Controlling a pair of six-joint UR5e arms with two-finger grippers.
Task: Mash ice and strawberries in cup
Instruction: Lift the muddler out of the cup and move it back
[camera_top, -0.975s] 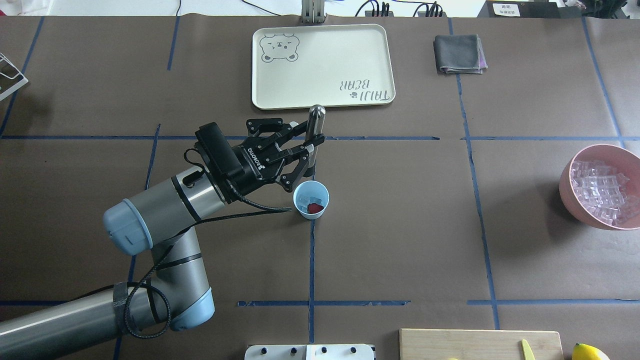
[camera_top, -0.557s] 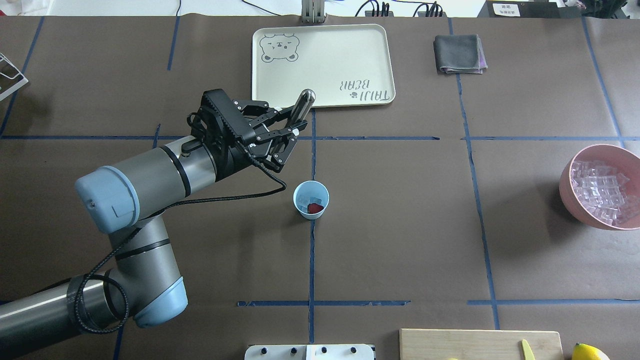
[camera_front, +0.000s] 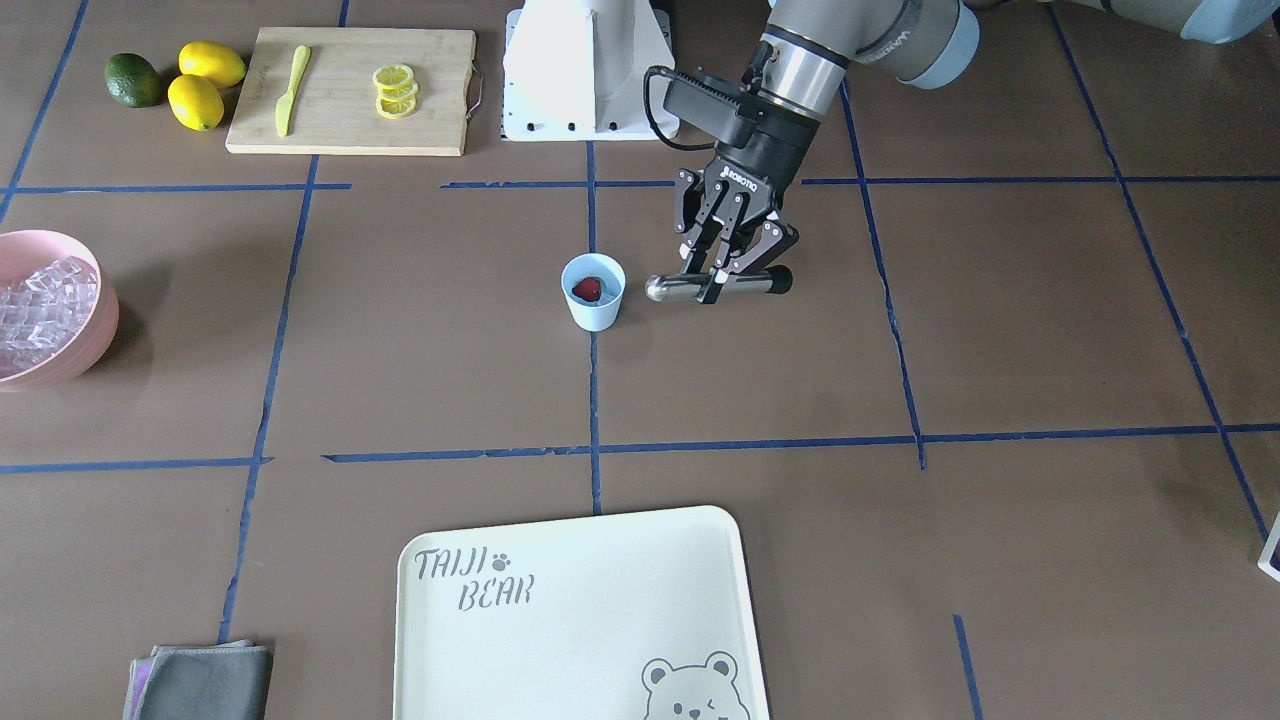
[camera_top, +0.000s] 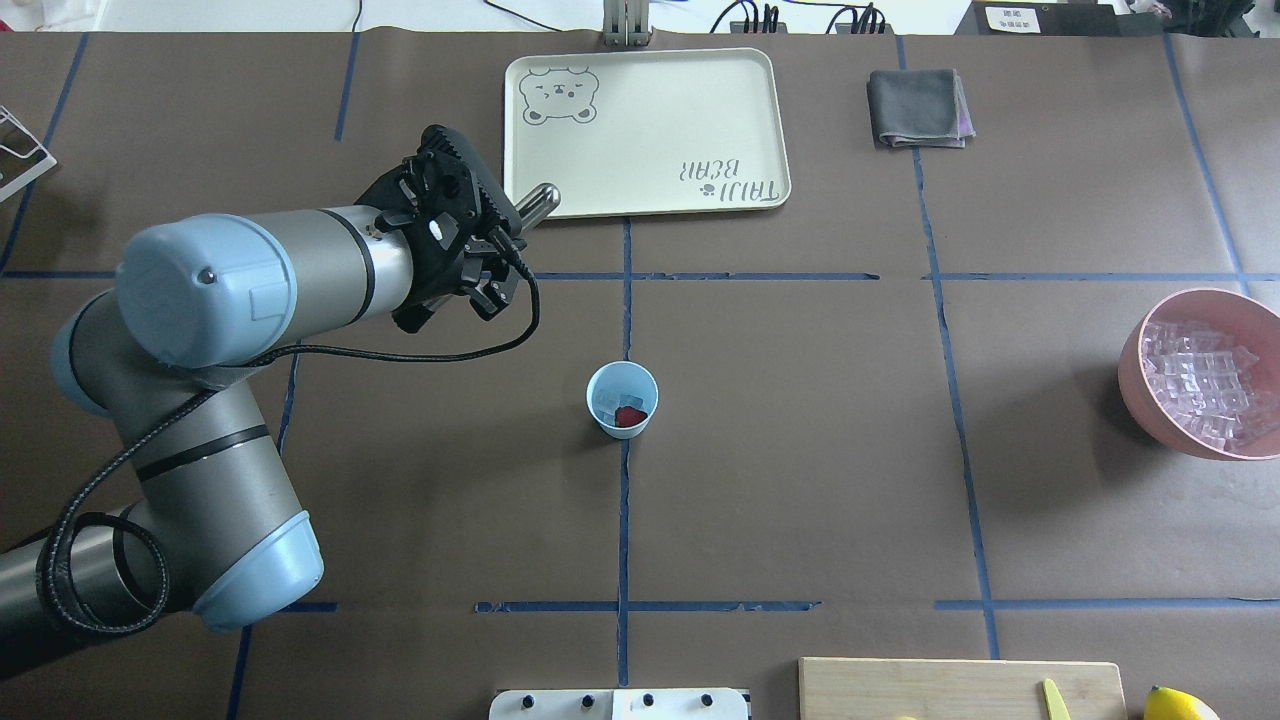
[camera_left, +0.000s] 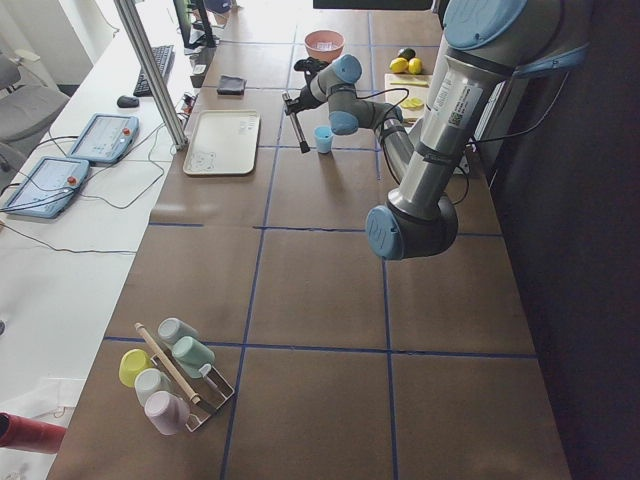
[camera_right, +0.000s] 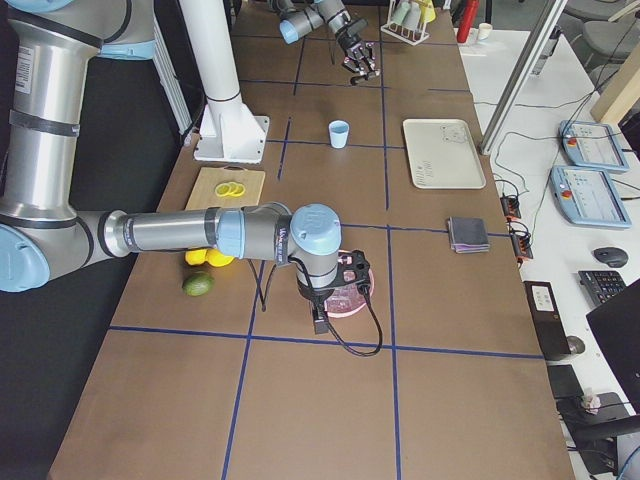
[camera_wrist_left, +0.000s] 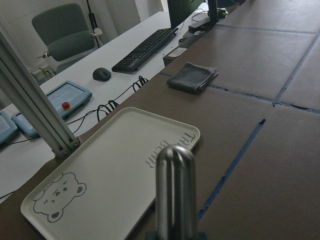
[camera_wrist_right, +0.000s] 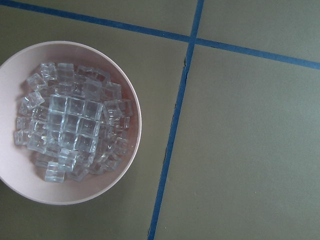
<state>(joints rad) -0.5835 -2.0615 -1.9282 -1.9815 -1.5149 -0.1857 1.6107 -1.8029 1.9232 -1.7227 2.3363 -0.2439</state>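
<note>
The light-blue cup (camera_top: 622, 398) stands mid-table with a red strawberry (camera_top: 629, 416) and clear ice (camera_top: 607, 402) inside; the front view shows the same cup (camera_front: 592, 292). My left gripper (camera_front: 722, 283) hangs beside the cup, a little apart from it and above the table. It is shut on a metal muddler (camera_front: 680, 288) held level, its rounded end toward the cup. The left wrist view shows the muddler (camera_wrist_left: 175, 190) pointing at the tray. My right gripper (camera_right: 350, 280) hovers over the pink bowl (camera_wrist_right: 132, 145) of ice; it is open.
A cream bear tray (camera_top: 640, 130) and a folded grey cloth (camera_top: 918, 108) lie on the far side. The pink bowl (camera_top: 1135, 370) sits at the right edge. A cutting board (camera_front: 350, 120) with lemon slices, a knife and whole fruit is near the robot base. A cup rack (camera_left: 170, 375) is far left.
My left gripper has come down a little and swung left and back toward the tray, turning the muddler. The cup has not moved.
</note>
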